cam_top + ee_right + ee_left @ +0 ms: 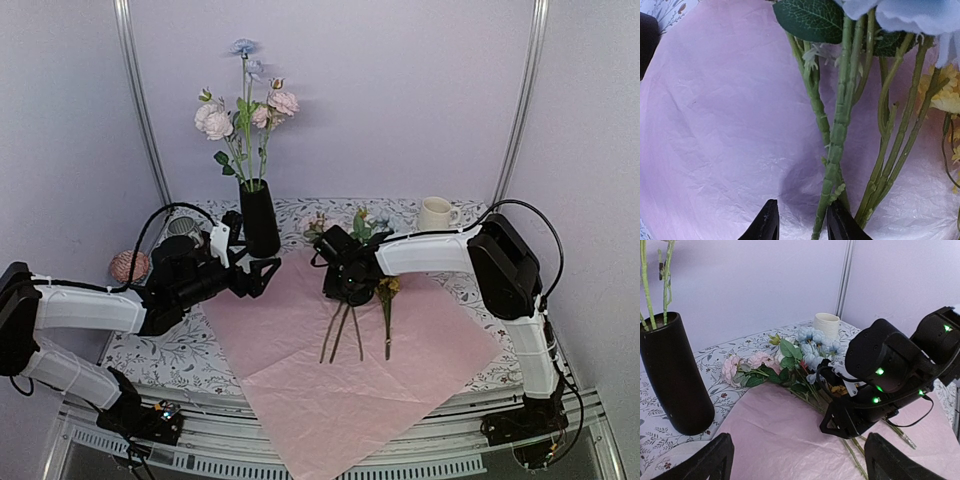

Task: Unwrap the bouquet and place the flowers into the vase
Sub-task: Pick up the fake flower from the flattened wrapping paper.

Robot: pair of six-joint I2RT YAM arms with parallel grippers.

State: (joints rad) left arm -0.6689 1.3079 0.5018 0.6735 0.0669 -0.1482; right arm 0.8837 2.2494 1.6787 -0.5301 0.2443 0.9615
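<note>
vase (259, 218) back-left of paper (330, 390) | flowers (345, 325) on paper | mug (436, 213) back-right

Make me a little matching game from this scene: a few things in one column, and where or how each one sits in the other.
Things:
1. black vase
2. white mug
3. pink wrapping paper
4. loose flowers

Places:
a. lying on the pink wrapping paper
b. spread flat in the middle
c. at the back, toward the right
d. standing upright at the back, left of centre

Pairs: 1-d, 2-c, 3-b, 4-a
</note>
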